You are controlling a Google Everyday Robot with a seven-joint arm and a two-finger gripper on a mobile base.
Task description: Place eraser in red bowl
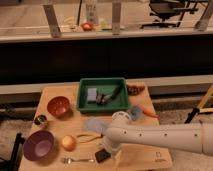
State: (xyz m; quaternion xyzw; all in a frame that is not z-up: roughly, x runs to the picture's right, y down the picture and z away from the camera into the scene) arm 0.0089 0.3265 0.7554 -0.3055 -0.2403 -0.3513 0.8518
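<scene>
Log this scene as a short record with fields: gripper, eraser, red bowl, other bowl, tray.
gripper: gripper low over the near edge of the table, at the eraser; whether it touches cannot be told
eraser: eraser lying flat on the table, right of the fork, in no bowl
red bowl: red bowl on the table's left side, apart from the eraser
other bowl: purple bowl at the near left corner
tray: green tray at the far middle, holding small items

Office or lab workspace: wheeled office chair point(167, 10) behind post-and-glass partition point(116, 17); small wooden surface point(137, 159) in front. Gripper point(109, 150) low over surface's front part.
</scene>
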